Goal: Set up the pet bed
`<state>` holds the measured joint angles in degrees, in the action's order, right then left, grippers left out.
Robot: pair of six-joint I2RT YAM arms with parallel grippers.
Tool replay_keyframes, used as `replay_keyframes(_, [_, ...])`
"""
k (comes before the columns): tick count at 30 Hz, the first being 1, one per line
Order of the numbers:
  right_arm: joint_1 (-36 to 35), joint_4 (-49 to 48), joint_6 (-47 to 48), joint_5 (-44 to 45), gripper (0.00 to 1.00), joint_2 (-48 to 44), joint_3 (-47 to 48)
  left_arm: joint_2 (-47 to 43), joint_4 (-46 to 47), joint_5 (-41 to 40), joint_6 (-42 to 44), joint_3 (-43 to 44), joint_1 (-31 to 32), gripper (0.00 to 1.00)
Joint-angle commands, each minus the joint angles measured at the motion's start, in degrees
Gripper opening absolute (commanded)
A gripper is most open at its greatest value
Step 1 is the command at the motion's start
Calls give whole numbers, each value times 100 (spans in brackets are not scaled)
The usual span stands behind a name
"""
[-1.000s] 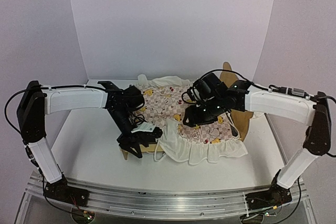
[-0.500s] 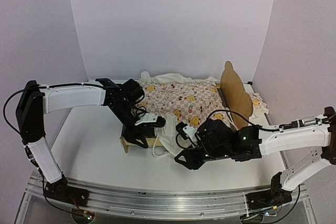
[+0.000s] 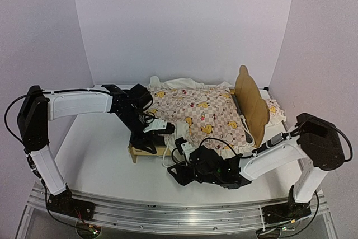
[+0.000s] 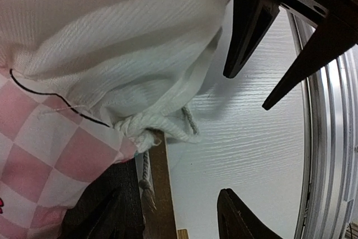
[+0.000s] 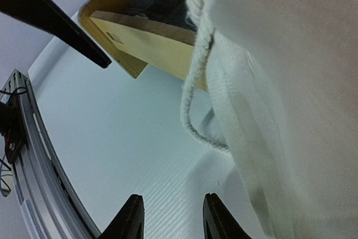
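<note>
left arm (image 3: 78,104) extended inward | left gripper (image 3: 150,138) tilted down, jaws wide | right arm (image 3: 274,152) low, folded leftward | right gripper (image 3: 178,170) jaws narrower, apparently empty

One pet bed (image 3: 250,104), one quilt (image 3: 196,110) — one pillow (image 3: 274,109)

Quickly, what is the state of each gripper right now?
Left gripper: open, gripping nothing.
Right gripper: open, gripping nothing.
</note>
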<state>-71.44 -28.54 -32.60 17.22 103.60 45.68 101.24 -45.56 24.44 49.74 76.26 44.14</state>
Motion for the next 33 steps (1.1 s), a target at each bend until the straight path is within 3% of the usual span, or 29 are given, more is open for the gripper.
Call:
replay_keyframes(1, [-11,-947,-616,456,36,481,226,199,269,-203,19,-114,-19,52])
replay_keyframes(5, [-13,-1166,-879,650,34,805,210,321,367,-285,19,-236,-24,46])
replay_keyframes(8, [-15,-1215,-874,655,35,982,298,384,304,-186,-29,-157,-17,30])
replay_keyframes(11, [-15,-1324,-932,728,36,1094,291,507,-81,-121,-191,133,-10,7])
replay_keyframes(13, [-12,-1547,-1001,849,38,1113,173,588,-454,-15,-518,460,-11,0])
replay_keyframes(19, [8,-2194,-985,1278,43,1065,-75,664,-1305,829,-1800,1618,104,0])
replay_keyframes(24, [139,-2630,-867,1682,43,643,-462,568,-1625,1461,-2418,2088,192,0])
replay_keyframes(33, [165,-3659,-519,1717,55,258,-796,516,-1575,2065,-2773,2664,292,0])
